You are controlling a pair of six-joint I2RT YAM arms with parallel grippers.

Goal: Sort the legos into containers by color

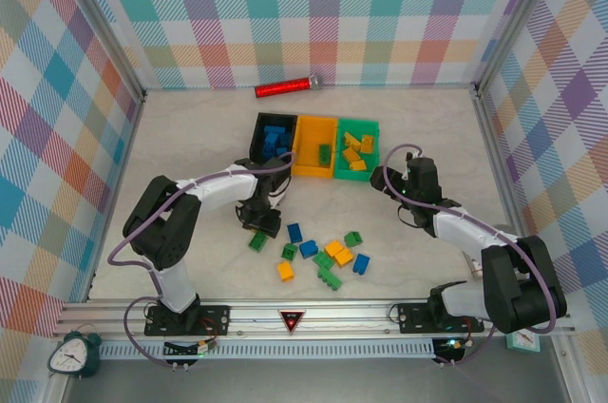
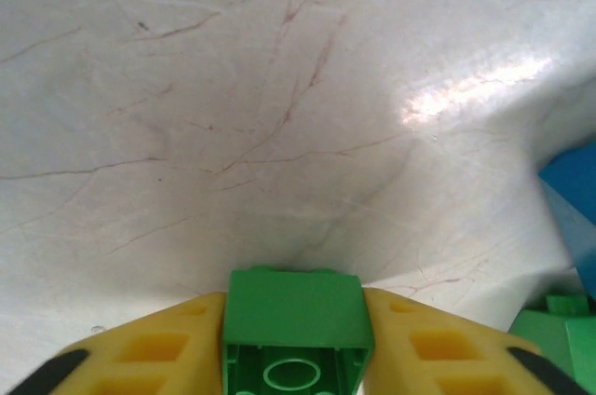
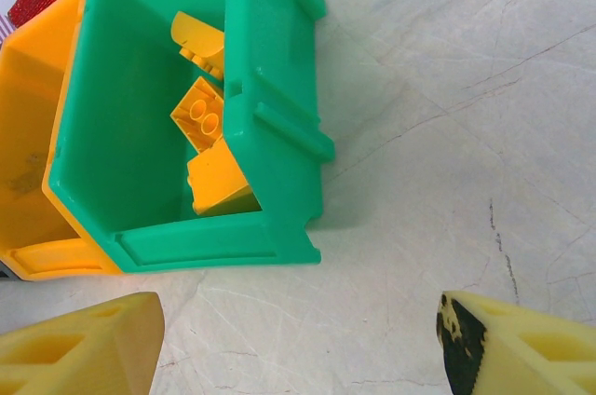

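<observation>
Three bins, one green lego gripped

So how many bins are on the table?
3, in a row at the far middle of the table: black bin on the left, orange bin in the centre, green bin on the right. None looks hidden.

tabletop marble-look, smooth, faint sheen under glare. green lego smooth plastic, slightly glossy. left fingers yellow plastic, matt. green bin moulded plastic, glossy. red cylinder glittery, silvery metal-looking tip. walls checked, cloth-like.
</observation>
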